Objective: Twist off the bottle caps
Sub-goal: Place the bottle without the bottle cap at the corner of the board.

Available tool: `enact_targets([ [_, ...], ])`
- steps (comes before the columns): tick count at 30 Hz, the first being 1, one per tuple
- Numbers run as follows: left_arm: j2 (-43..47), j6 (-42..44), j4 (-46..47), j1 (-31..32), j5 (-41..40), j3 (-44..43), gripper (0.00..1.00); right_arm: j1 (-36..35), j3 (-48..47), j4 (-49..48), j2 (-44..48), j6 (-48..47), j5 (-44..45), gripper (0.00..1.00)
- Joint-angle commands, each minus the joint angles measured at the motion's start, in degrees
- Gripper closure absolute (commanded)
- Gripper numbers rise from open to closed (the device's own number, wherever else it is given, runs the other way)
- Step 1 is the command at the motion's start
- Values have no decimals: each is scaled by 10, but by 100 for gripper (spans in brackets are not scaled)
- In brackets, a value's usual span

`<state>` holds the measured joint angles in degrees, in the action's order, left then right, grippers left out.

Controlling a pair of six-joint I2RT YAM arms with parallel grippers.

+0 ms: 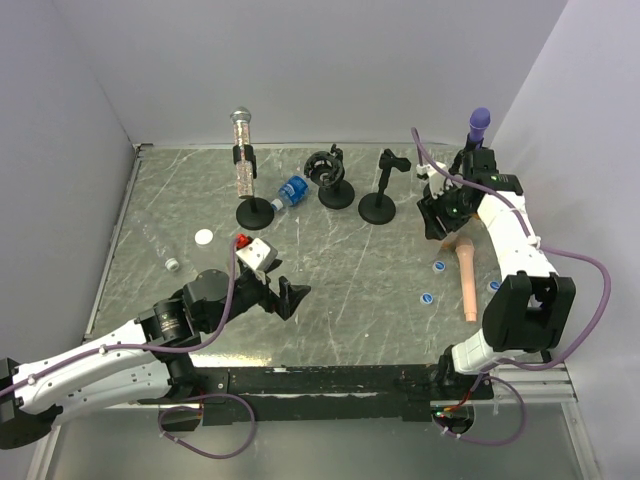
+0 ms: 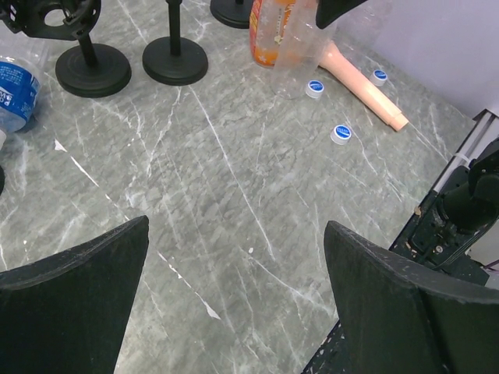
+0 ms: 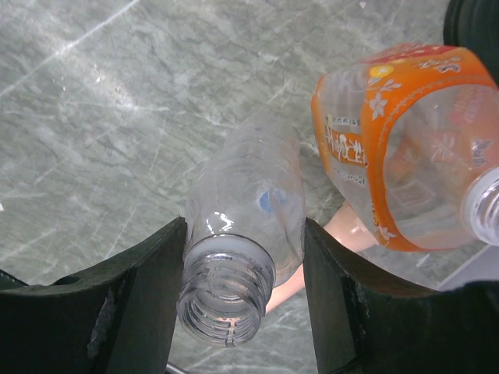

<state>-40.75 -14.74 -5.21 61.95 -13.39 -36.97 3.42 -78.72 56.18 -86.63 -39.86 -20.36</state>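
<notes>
Since the grey marble table [image 1: 330, 270] is the biggest thing going, I'll start there: both arms reach over it from the near edge. On the near left the left arm [image 1: 110, 365] lies low, and the left gripper [image 1: 283, 296] is spread wide over bare stone with nothing between its fingers. Up the right side bends the right arm [image 1: 510, 260], and the right gripper [image 3: 243, 234] is clamped on the shoulders of a clear bottle [image 3: 249, 187] at the far right, mouth open, no cap on it. An orange bottle [image 3: 398, 148] stands just beside that one, also capless. Along the far side there's a silver glitter mic [image 1: 242, 150] on its stand, then two black stands [image 1: 335, 185] [image 1: 380, 195], and a purple mic [image 1: 480, 122] sticking up behind the right gripper. A blue-labelled bottle [image 1: 291, 190] lies between the silver mic's round base and the next stand; I honestly can't tell if it's capped. Nearer on the right, a peach handle [image 1: 467, 275] lies flat on the table. Around it sit three loose blue caps: two [image 1: 439, 266] [image 1: 427, 297] just left of it and one [image 1: 494, 286] to its right. Over on the left, well apart from all that, is a white cap [image 1: 204, 237], with a clear white-capped bottle lying beside it.
</notes>
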Motion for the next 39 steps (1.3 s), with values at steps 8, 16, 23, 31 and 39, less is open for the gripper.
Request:
enact_targets([
  [8,16,-11,1,-2,-8,-3,3,21,-23,-3,-12,11,-5,51],
  [16,9,-11,5,-3,-4,-4,3,26,-32,1,2,9,-12,37],
  [23,6,-11,3,-2,-2,-9,3,33,-53,9,15,12,-21,26],
  [31,4,-13,1,-2,-1,-13,4,38,-58,16,28,10,-31,18],
  [39,-1,-15,-5,-2,-1,-22,3,40,-71,23,44,14,-47,16],
])
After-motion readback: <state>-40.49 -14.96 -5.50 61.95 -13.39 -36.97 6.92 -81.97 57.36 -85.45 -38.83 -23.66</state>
